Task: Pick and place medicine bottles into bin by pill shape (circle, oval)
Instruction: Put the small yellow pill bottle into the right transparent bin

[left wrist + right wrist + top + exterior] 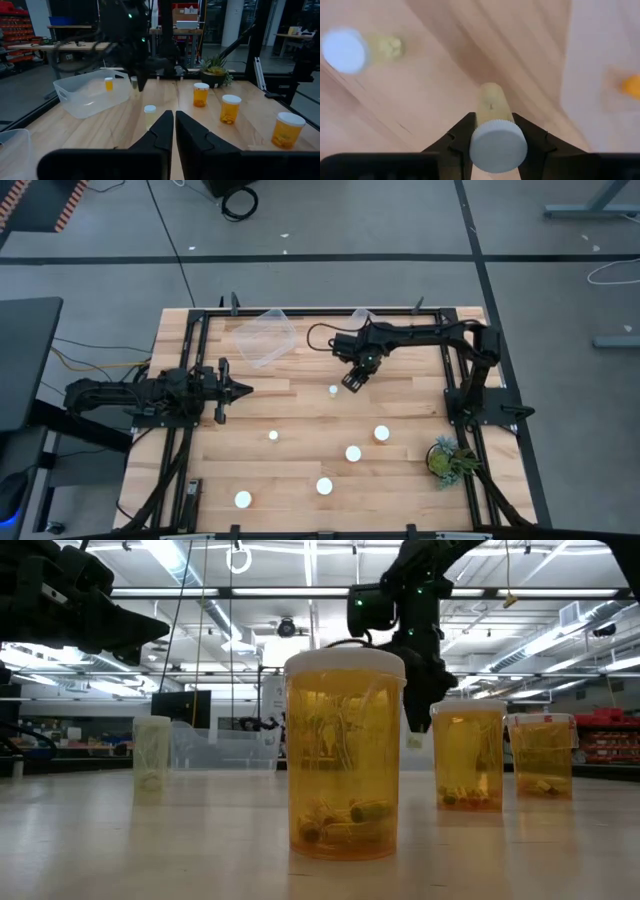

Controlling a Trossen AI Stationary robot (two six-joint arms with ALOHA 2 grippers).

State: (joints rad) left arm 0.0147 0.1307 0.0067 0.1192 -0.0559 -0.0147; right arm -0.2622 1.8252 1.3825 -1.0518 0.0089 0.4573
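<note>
One small pale bottle [496, 131] sits pinched between the fingers of the right tool [353, 378], which hangs above the middle of the surface [300, 415]; in the right wrist view the fingers clamp just under the white cap, the body pointing away from the camera. The grip is narrow and close to the cap, so the likeliest trouble is the bottle pivoting or slipping out during a swing, dropping back onto the wood and rolling.

A second small bottle [333, 390] stands just beside the right tool, nearly beneath it. A low sweep could clip it and knock it over.

Two clear bins lie beyond the tool toward the far edge: one [266, 335] off to its side, another [362, 315] close behind it. I cannot tell the pill shape in the held bottle from these views, so a wrong bin is a real risk.

Four larger amber bottles, such as [381, 433] and [243, 499], wait well apart on the near side of the tool.

The left tool [232, 389] rests at the surface's left edge, fingers pressed together, holding nothing.
</note>
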